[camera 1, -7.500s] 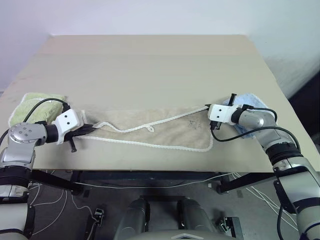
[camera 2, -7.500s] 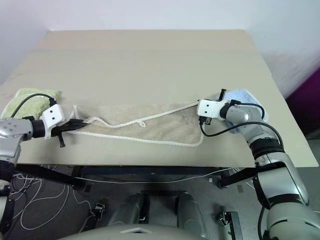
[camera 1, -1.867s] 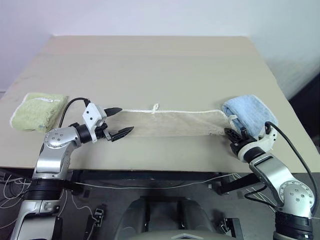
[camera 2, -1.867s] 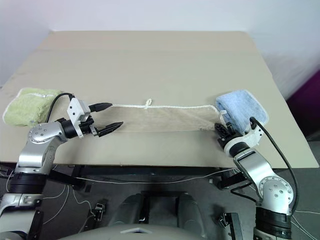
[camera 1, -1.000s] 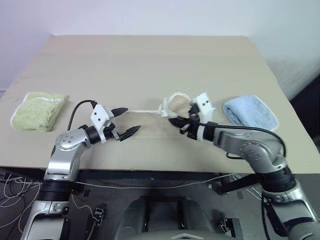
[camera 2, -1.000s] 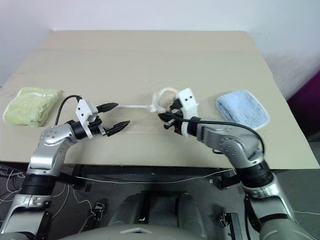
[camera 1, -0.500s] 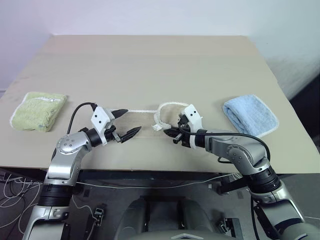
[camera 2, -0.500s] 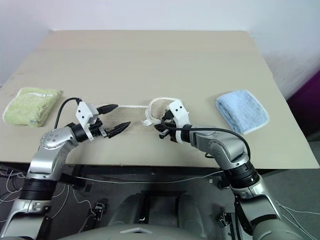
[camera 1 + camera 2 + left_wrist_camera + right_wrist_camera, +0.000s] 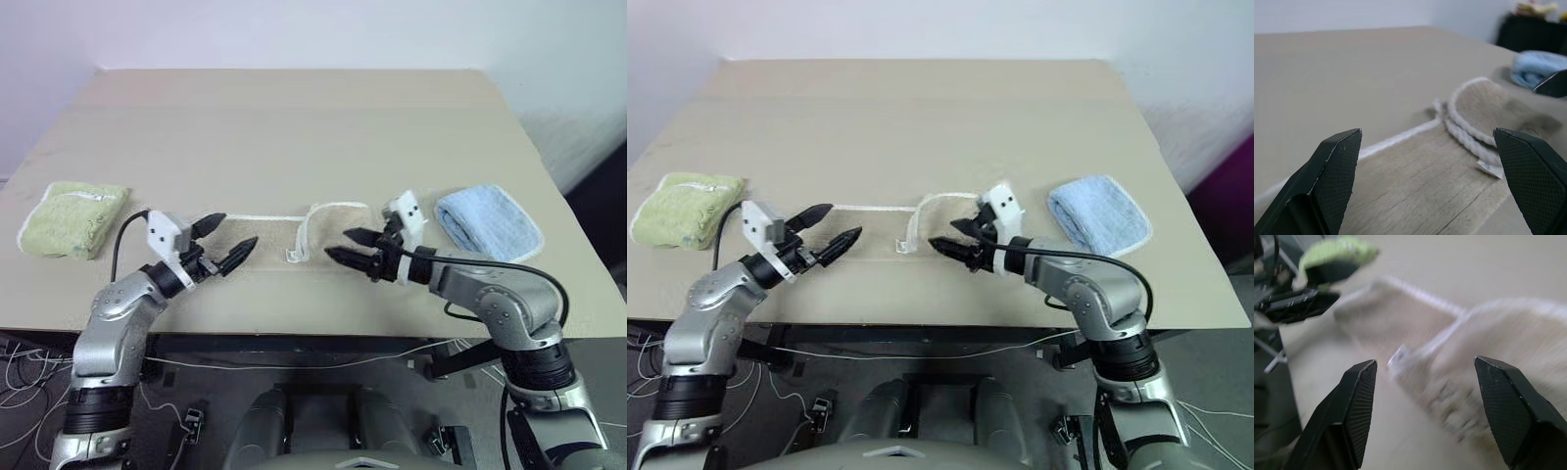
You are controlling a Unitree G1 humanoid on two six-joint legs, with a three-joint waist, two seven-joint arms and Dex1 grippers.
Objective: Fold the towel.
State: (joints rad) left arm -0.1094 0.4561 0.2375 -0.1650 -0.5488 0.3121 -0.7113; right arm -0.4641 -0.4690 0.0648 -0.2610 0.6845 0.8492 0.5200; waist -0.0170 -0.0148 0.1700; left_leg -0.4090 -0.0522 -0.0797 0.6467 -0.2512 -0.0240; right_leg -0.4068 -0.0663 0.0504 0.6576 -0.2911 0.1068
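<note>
Green cloth [image 9: 73, 218] far left on the bench [image 9: 294, 127], folded, one of it. My left pincer [image 9: 227, 242] hovers just past the towel's left end, spread wide, empty. The towel [image 9: 284, 245], one, lies along the near edge of the bench between my two pincers, a narrow tan strip with its right end flopped back over itself, white cord edge curling up at the fold. My right pincer [image 9: 343, 246] sits over that doubled part, released, nothing in it. Blue cloth [image 9: 487, 222] right of that, one, well apart from the towel. Handling guess: soft terry, light, limp, it'll sag and drag rather than hold shape, not slippery, nothing fragile. Best grip is probably the corded edge at a corner, since the cord gives something firm to pinch. Count: three cloths, two pincers.
</note>
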